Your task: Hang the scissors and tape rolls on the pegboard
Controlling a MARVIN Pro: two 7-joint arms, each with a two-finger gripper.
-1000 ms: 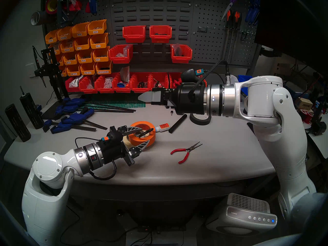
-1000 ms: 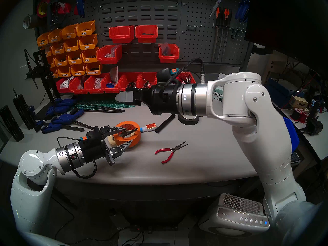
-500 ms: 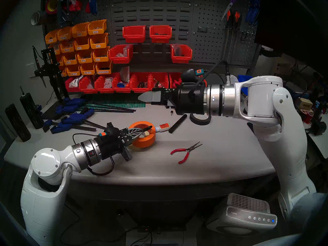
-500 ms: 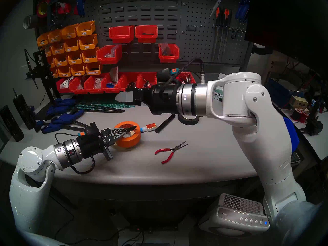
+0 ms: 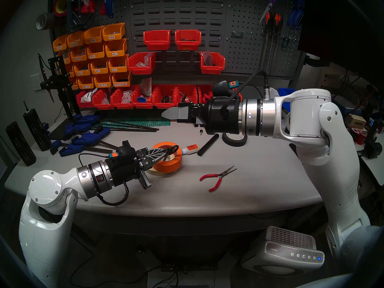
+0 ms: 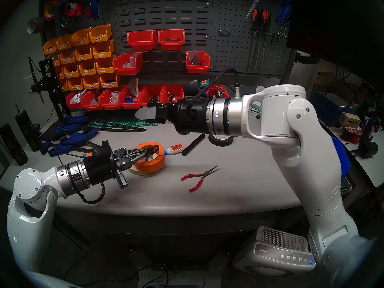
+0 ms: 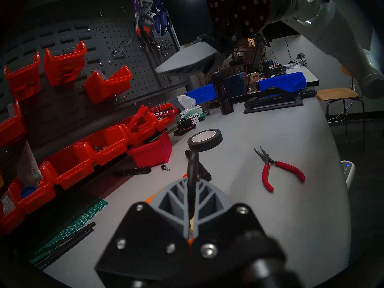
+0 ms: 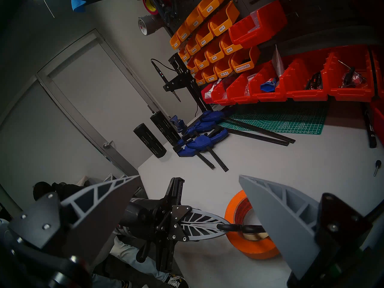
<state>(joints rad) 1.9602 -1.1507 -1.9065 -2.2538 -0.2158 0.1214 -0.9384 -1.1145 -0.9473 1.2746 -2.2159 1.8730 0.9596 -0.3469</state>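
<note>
My left gripper (image 5: 164, 154) is shut on the black-handled scissors (image 5: 173, 149), just above the hole of the orange tape roll (image 5: 169, 164). The scissors' loops (image 6: 153, 150) stick out past the fingertips; in the left wrist view a black handle (image 7: 192, 169) rises from between the shut fingers (image 7: 209, 198). The cream tape roll (image 5: 153, 172) lies partly under the orange one. My right gripper (image 5: 166, 115) hovers open high over the table's middle, fingers (image 8: 268, 206) wide apart with nothing between. The pegboard (image 5: 245, 50) with an empty hook (image 5: 239, 33) stands at the back right.
Red-handled pliers (image 5: 217, 177), a glue bottle (image 5: 190, 149), a black cylinder (image 5: 207, 147) and a black tape roll (image 5: 233, 140) lie on the table (image 5: 249, 177). Blue clamps (image 5: 83, 135) sit at the left. Red bins (image 5: 145, 98) line the back wall.
The left gripper has shut on the scissors over the orange roll. It then drew back to the left a little, raising the scissors so their loops show. The right arm has not moved.
</note>
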